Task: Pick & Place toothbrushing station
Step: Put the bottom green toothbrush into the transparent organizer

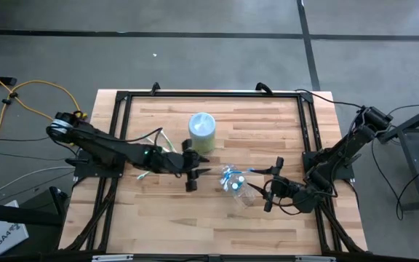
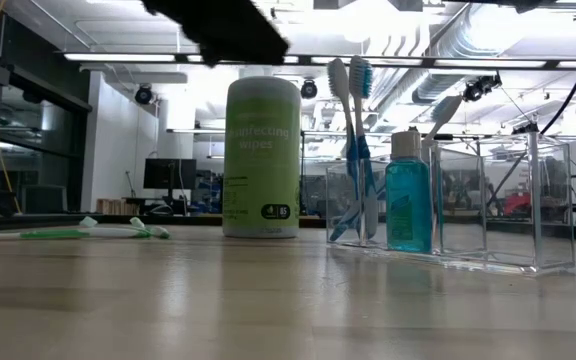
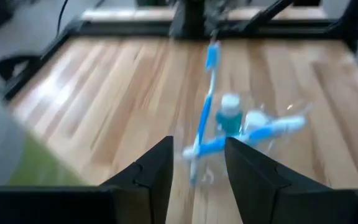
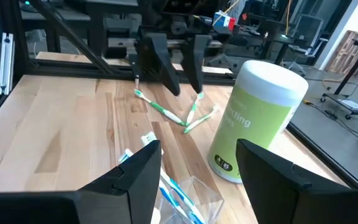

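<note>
The clear plastic container stands on the table at centre right. In it stand three blue-white toothbrushes, heads up, and a small blue bottle with a white cap. From above, the container sits between my two grippers. Green-white toothbrushes lie flat on the wood at the left. My left gripper hovers open just left of the container, pointing at it. My right gripper hovers open at the container's right side, above it. Neither touches anything.
A tall green-and-white wipes canister stands upright just beyond the container, toward the far edge. A black frame runs around the tabletop. Bare wood lies toward the near edge.
</note>
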You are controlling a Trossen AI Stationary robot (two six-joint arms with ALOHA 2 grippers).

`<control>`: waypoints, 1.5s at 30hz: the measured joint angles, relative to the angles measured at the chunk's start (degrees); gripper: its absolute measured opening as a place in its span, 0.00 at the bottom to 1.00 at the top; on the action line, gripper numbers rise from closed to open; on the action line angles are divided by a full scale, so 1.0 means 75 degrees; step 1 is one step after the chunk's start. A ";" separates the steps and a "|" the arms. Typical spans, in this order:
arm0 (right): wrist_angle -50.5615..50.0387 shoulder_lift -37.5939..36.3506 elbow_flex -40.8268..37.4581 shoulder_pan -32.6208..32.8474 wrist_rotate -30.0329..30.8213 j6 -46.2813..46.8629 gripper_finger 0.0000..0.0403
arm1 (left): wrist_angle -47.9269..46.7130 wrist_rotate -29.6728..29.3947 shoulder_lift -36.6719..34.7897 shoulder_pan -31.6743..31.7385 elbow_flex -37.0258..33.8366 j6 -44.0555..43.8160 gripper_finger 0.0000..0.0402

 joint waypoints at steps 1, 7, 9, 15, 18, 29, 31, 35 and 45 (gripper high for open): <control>-0.0017 0.0000 0.0001 0.0000 -0.0003 0.0021 0.50 | -0.0342 -0.0126 -0.0072 -0.0099 0.0000 -0.0280 0.34; -0.0014 0.0000 0.0001 0.0000 -0.0005 0.0024 0.50 | -0.1361 -0.0434 -0.0103 -0.0668 0.0000 -0.1378 0.34; -0.0009 0.0000 0.0000 0.0000 -0.0006 0.0073 0.50 | -0.1733 -0.0597 -0.0098 -0.0820 0.0000 -0.1815 0.34; -0.0014 0.0000 0.0001 0.0000 -0.0053 0.0280 0.50 | -0.3098 -0.1286 -0.0092 -0.1371 0.0000 -0.3326 0.34; -0.0011 0.0000 0.0001 0.0003 -0.0030 0.0273 0.50 | -0.3843 -0.1751 -0.0092 -0.1800 0.0000 -0.4258 0.34; -0.0008 -0.0041 0.0000 0.0003 -0.0041 0.0225 0.50 | -0.6596 -0.3424 -0.0089 -0.3819 -0.0186 -0.8556 0.34; -0.0005 -0.0041 0.0001 0.0003 -0.0085 0.0225 0.50 | -0.6844 -0.3426 -0.0089 -0.4042 -0.0330 -0.9206 0.34; -0.0005 -0.0041 0.0001 0.0003 -0.0238 0.0225 0.50 | -0.7109 -0.2951 -0.0088 -0.4139 -0.0769 -1.0241 0.34; -0.0003 -0.0041 0.0001 0.0003 -0.0239 0.0225 0.50 | -0.7985 -0.1993 -0.0083 -0.4043 -0.1326 -1.1556 0.34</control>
